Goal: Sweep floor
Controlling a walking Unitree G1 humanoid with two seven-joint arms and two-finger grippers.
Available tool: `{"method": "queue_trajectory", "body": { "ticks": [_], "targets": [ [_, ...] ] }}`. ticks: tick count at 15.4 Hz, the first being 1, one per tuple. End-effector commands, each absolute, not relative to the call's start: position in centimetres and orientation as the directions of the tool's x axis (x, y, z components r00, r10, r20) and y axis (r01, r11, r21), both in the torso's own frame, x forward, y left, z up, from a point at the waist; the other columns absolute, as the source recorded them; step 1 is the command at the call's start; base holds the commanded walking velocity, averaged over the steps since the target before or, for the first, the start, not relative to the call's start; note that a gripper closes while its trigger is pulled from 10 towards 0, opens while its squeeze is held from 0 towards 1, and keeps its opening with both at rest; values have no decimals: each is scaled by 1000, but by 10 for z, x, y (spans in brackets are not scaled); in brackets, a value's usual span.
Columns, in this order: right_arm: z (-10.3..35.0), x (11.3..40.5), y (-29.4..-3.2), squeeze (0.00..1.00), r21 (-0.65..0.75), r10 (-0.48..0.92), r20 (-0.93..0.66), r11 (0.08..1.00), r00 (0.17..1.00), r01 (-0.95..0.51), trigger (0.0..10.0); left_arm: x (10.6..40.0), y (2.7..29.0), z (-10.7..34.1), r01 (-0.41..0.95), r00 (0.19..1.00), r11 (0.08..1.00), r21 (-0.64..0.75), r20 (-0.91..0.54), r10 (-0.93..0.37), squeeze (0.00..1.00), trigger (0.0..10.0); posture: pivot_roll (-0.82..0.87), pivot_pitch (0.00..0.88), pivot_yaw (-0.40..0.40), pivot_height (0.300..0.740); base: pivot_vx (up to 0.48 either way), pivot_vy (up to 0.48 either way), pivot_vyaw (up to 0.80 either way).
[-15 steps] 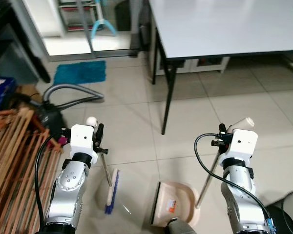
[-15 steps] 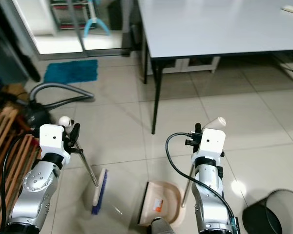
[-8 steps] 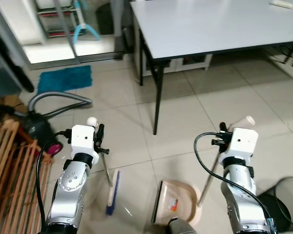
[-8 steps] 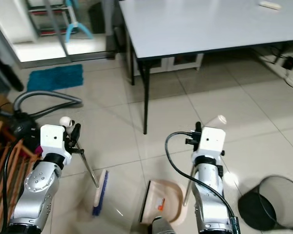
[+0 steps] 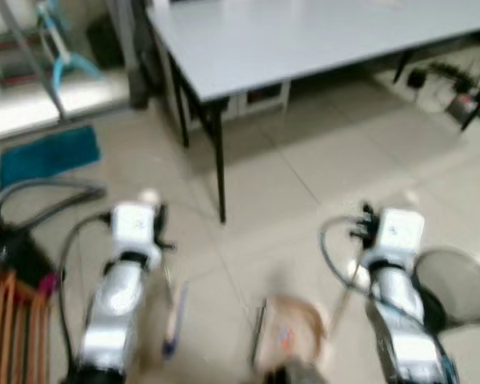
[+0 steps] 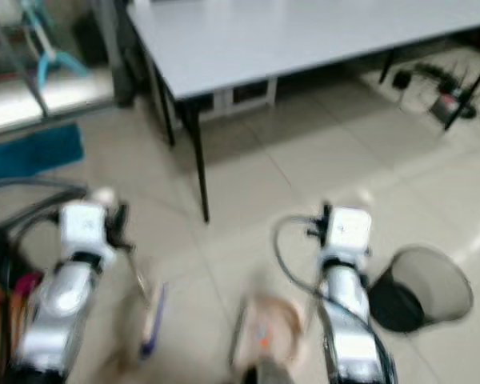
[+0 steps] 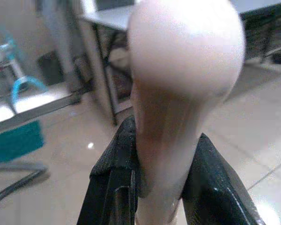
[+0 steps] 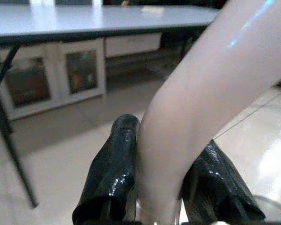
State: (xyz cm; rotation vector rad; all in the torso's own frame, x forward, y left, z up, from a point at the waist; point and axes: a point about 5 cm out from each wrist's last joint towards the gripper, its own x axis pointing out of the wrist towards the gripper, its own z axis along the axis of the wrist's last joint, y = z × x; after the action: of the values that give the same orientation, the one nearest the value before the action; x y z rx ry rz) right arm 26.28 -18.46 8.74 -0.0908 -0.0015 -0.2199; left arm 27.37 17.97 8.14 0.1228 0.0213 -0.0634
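**Broom in my left, dustpan in my right, tiled floor below**

My left gripper (image 7: 152,187) has its jaws clamped on the broom handle (image 7: 178,93), a smooth, glossy cream plastic shaft ending in a rounded knob. From my head views, blurred by motion, the thin rod runs down from that hand to the broom head (image 5: 174,320), a flat pale block with blue bristles, resting on the floor (image 5: 304,168).

My right gripper (image 8: 152,187) has its jaws clamped on the dustpan handle (image 8: 201,93), the same shiny cream plastic, curved where it passes between my black fingers (image 8: 114,168). The dustpan (image 5: 292,332) itself is a shallow beige scoop lying on the floor between my two arms, just beside the broom head.

The floor is large pale glossy tiles with thin grout lines. A grey tabletop (image 5: 304,40) on black metal legs stands ahead of me. A dark round bin (image 6: 420,288) sits close by my right arm. To my left lie a teal mat (image 5: 48,154), a grey vacuum hose (image 5: 40,196) and wooden slats (image 5: 8,320).
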Motion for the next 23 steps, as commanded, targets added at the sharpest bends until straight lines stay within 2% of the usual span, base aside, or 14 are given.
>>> {"method": "queue_trajectory", "body": {
  "ticks": [1, 23],
  "targets": [
    [97, 266, -182, 0, -89, -209, 50, 973, 977, 213, 10000, 276, 182, 88, 58, 998, 989, 136, 4, -59, 0, 10000, -25, 52, 64, 740, 0, 0, -800],
    [95, 260, -187, 0, -115, -244, 34, 962, 969, 247, 10000, 273, 174, 85, 144, 990, 977, 156, -10, -144, 0, 10000, -36, 62, 61, 740, 0, 0, -800]
  ]
}}
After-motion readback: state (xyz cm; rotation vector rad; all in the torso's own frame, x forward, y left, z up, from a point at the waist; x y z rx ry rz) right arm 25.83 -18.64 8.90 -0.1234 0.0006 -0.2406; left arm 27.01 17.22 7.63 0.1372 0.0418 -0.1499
